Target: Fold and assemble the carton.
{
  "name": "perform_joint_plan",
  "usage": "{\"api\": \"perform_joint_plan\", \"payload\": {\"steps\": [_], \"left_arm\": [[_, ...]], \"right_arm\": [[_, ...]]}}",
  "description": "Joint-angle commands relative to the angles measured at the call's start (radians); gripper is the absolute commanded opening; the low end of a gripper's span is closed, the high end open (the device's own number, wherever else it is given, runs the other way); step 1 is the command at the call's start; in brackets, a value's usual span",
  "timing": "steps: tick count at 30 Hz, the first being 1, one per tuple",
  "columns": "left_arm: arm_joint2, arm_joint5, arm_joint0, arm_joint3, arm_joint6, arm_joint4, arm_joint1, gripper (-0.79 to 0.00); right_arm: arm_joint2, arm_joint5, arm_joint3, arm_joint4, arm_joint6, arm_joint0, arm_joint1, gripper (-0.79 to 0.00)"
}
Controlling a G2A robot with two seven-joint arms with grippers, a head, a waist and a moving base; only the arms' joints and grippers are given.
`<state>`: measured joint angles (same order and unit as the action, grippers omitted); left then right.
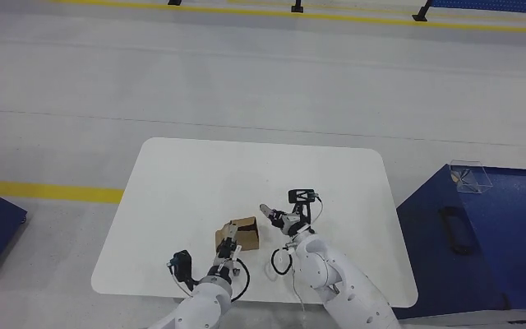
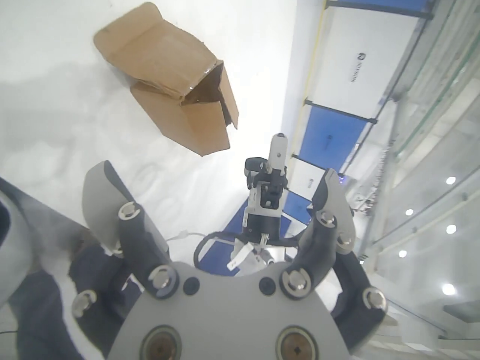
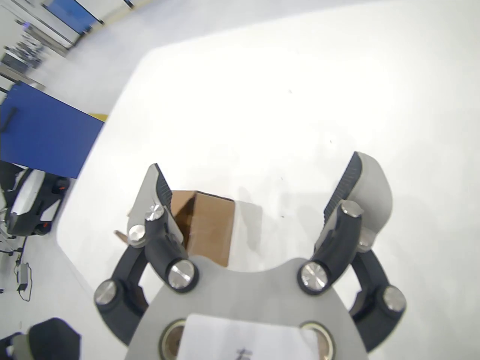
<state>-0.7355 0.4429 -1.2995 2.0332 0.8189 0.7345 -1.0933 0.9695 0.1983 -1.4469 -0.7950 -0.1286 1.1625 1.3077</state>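
Left gripper (image 2: 213, 176) hangs low over the table (image 1: 189, 181) with its fingers spread wide and nothing between them. It sits just near and left of the carton (image 1: 242, 234) and, by its wrist view, apart from it. On the carton's right, a little farther off, the right gripper (image 3: 258, 168) is equally wide open and empty. Set one to each side, the pair bracket the work. I judge this lets one steady the body while the other presses a flap home.

Between them the carton lies at the near middle of the table, a brown cardboard sleeve only partly squared up and leaning out of true. Its end toward the right gripper gapes open, with flaps (image 2: 202, 129) splayed outward. At the opposite end a tuck flap (image 2: 127, 27) sticks out unfolded. Folding looks well short of done.

What stands in the way is mostly the carton itself. The splayed flaps lie across the opening, so closing it would likely mean taking them in order, and a light, unheld box may slide on the smooth top. Both arms also crowd the same small spot.

Farther out, right of the table, a blue cabinet (image 1: 448, 238) carries a clear plastic box (image 1: 470, 175). A yellow line (image 1: 57, 192) crosses the floor at left. All are well apart from the work.
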Motion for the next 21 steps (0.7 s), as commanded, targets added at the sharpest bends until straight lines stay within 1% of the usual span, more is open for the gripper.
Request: {"api": "perform_joint_plan", "payload": {"steps": [1,5,6,7,8,10,13,15,17,18,19,21], "left_arm": [[-0.001,-0.026,-0.001,-0.001,0.000,-0.017,0.000,0.000],[-0.001,-0.026,-0.001,-0.001,0.000,-0.017,0.000,0.000],[-0.001,-0.026,-0.001,-0.001,0.000,-0.017,0.000,0.000],[-0.001,-0.026,-0.001,-0.001,0.000,-0.017,0.000,0.000],[-0.004,-0.032,-0.002,-0.005,0.001,-0.018,-0.001,0.000],[-0.024,-0.125,-0.024,-0.034,0.039,-0.018,-0.008,0.000],[-0.038,-0.319,-0.069,-0.088,0.039,0.069,-0.028,0.000],[-0.047,-0.472,-0.092,-0.142,0.065,0.097,-0.042,0.000],[-0.044,-0.595,-0.107,-0.185,0.040,0.147,-0.058,0.000],[-0.043,-0.655,-0.107,-0.206,0.032,0.132,-0.064,0.000],[-0.027,-0.688,-0.114,-0.225,0.007,0.128,-0.071,0.000],[-0.022,-0.691,-0.115,-0.230,-0.005,0.128,-0.073,0.000]], "right_arm": [[-0.002,0.011,0.005,0.000,-0.012,-0.005,0.000,0.000],[-0.002,0.011,0.005,0.000,-0.012,-0.005,0.000,0.000],[-0.009,0.004,0.004,-0.025,-0.007,-0.003,0.000,0.000],[-0.024,0.004,0.005,-0.094,0.013,-0.004,-0.001,0.000],[-0.041,0.028,0.006,-0.162,0.045,-0.002,0.000,0.000],[-0.075,0.086,0.005,-0.239,0.095,0.002,0.008,0.000],[-0.116,0.143,0.024,-0.292,0.116,-0.010,0.024,0.000],[-0.144,0.175,0.046,-0.327,0.130,-0.023,0.035,0.000],[-0.164,0.186,0.064,-0.331,0.136,-0.033,0.047,0.000],[-0.171,0.187,0.074,-0.329,0.136,-0.039,0.052,0.000],[-0.177,0.188,0.082,-0.330,0.137,-0.045,0.057,0.000],[-0.184,0.194,0.098,-0.317,0.118,-0.052,0.066,0.000]]}}
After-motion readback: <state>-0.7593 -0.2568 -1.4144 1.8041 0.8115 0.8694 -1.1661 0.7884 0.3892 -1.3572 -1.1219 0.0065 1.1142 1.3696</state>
